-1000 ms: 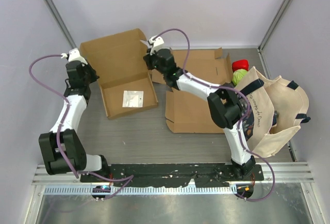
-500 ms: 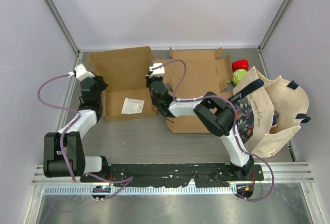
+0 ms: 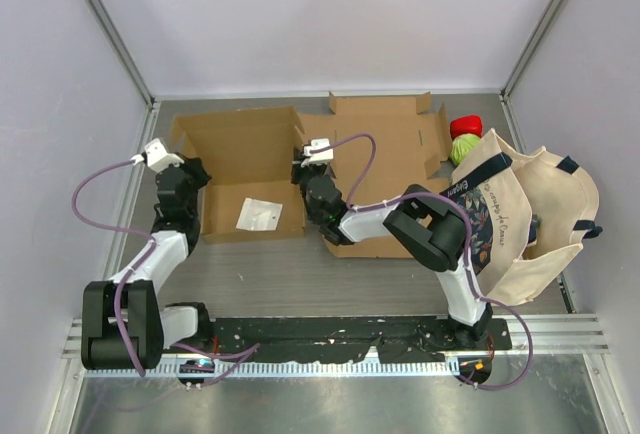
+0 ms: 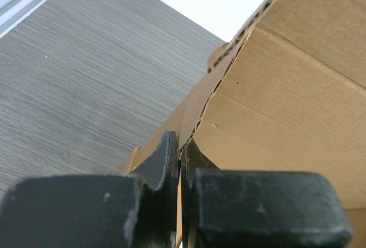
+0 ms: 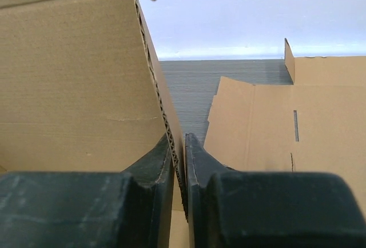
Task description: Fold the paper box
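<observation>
- Grey table (image 3: pixel 260 264) bearing paper box (image 3: pixel 240 144), cardboard sheet (image 3: pixel 390 144), tote bag (image 3: pixel 540 204).
- Clamped at left wall by left gripper (image 4: pixel 180 148).
- Clamped at right wall by right gripper (image 5: pixel 178 142).

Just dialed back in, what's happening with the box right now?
Both arms are on the paper box. The left gripper is shut on its left side wall and the right gripper on its right side wall, each pinching the cardboard edge. The box is open, its back panel tilted up, with a white slip lying inside. A flat cardboard blank lies to its right, next to a tote bag.
</observation>
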Tool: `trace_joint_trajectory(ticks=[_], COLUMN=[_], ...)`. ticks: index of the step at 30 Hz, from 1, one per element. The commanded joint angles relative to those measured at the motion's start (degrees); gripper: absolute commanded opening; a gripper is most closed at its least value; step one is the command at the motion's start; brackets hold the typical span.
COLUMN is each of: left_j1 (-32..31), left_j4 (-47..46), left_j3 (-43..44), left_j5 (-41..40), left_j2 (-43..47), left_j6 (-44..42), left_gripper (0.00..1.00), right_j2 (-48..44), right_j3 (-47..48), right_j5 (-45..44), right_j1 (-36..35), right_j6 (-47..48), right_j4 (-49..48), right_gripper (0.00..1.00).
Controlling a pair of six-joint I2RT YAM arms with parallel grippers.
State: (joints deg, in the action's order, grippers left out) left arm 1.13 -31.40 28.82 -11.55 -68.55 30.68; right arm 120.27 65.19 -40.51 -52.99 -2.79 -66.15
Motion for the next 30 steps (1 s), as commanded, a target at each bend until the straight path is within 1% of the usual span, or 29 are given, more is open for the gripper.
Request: trace_joint_trajectory(ticks=[1, 2, 3, 5, 7, 9, 10, 11, 12, 13, 14, 15, 16, 17, 18, 19, 20, 21, 22, 23, 24, 25, 26, 27, 29, 30], left_j1=[0.5, 0.5, 0.5, 0.5, 0.5, 0.5, 0.5, 0.5, 0.5, 0.5, 0.5, 0.5, 0.5, 0.5, 0.5, 0.5, 0.5, 0.5, 0.5, 0.5, 0.5, 0.5, 0.5, 0.5, 0.5, 0.5], left_j4=[4.2, 4.7, 4.8, 4.4, 3.0, 1.7, 1.3, 1.0, 0.5, 0.8, 1.4, 1.7, 1.6, 1.2, 1.0, 0.9, 0.6, 0.4, 0.2, 0.2, 0.1, 0.1, 0.2, 0.0, 0.0, 0.1], left_j3=[-1.5, -1.4, -1.5, -1.8, -2.9, -3.5, -3.6, -3.7, -3.5, -3.2, -2.7, -2.5, -2.4, -2.5, -2.6, -2.6, -2.8, -2.8, -2.9, -2.8, -2.7, -2.7, -2.8, -2.9, -2.9, -2.8], left_j5=[-5.2, -5.2, -5.2, -5.1, -5.5, -5.3, -5.1, -5.2, -5.2, -5.2, -5.1, -5.1, -4.9, -4.7, -4.8, -4.9, -4.6, -4.8, -5.0, -4.7, -4.6, -4.8, -5.1, -5.2, -5.1, -5.1], left_j2=[1.6, 1.8, 1.8, 1.8, 2.0, 2.3, 2.3, 2.4, 2.3, 2.2, 2.4, 2.5, 2.8, 3.0, 3.4, 3.6, 3.8, 3.8, 3.7, 3.7, 3.6, 3.5, 3.5, 3.5, 3.3, 3.3], left_j6=[1.0, 1.9, 2.5, 3.9, 5.1, 5.4, 5.4, 4.8, 3.6, 2.6, 1.9, 1.2, -0.3, -1.0, -1.8, -2.6, -3.2, -3.4, -3.9, -4.1, -4.4, -4.6, -4.8, -4.9, -5.3, -5.4], left_gripper=[0.0, 0.0, 0.0, 0.0, 0.0, 0.0, 0.0, 0.0, 0.0, 0.0, 0.0, 0.0, 0.0, 0.0, 0.0, 0.0, 0.0, 0.0, 0.0, 0.0, 0.0, 0.0, 0.0, 0.0, 0.0, 0.0], right_j2=[-5.9, -6.3, -6.4, -5.5, -3.2, -1.4, -1.1, -2.5, -4.0, -5.7, -10.4, -12.6, -14.5, -18.8, -20.2, -21.5, -22.2, -23.1, -23.3, -23.2, -22.5, -22.3, -21.7, -21.1, -17.8, -16.6], right_j3=[0.8, 1.3, 1.4, 2.0, 4.4, 5.4, 5.2, 4.4, 3.3, 0.1, -1.5, -2.9, -4.4, -4.5, -4.6, -3.9, -2.3, -0.6, 1.5, 3.5, 5.7, 8.5, 9.5, 10.7, 16.6, 18.6], right_j5=[-1.9, -2.5, -3.1, -5.6, -9.0, -10.9, -9.9, -8.6, -6.8, -2.8, -0.3, 3.5, 7.4, 19.5, 26.4, 32.5, 43.2, 46.1, 49.5, 56.0, 57.5, 57.4, 57.2, 61.0, 65.0, 69.5], right_j1=[-0.3, -0.4, -0.6, -1.9, -3.0, -4.0, -4.1, -4.2, -4.1, -4.1, -4.1, -3.4, -2.5, -1.1, 0.4, 4.6, 6.5, 8.3, 11.2, 12.6, 13.7, 15.0, 16.2, 17.6, 21.7, 23.1], right_j6=[-5.7, -7.3, -8.2, -9.8, -8.6, -7.1, -6.6, -6.4, -6.3, -5.8, -4.4, -3.6, -3.6, -4.9, -5.6, -6.5, -7.6, -8.4, -7.4, -5.8, -1.2, 0.9, 2.5, 4.7, 6.8, 7.4], right_j4=[5.7, 10.3, 10.7, 10.3, 11.0, 9.6, 9.9, 11.7, 12.6, 13.5, 16.1, 18.1, 20.9, 28.9, 31.8, 34.1, 42.4, 46.8, 48.9, 54.9, 58.5, 61.4, 61.8, 62.2, 63.2, 62.9], right_gripper=[0.15, 0.14, 0.14, 0.16, 0.18, 0.23, 0.29, 0.31, 0.36, 0.51, 0.58, 0.65, 0.74, 0.74, 0.74, 0.8, 0.8, 0.8, 0.81, 0.81, 0.81, 0.81, 0.81, 0.81, 0.8, 0.78])
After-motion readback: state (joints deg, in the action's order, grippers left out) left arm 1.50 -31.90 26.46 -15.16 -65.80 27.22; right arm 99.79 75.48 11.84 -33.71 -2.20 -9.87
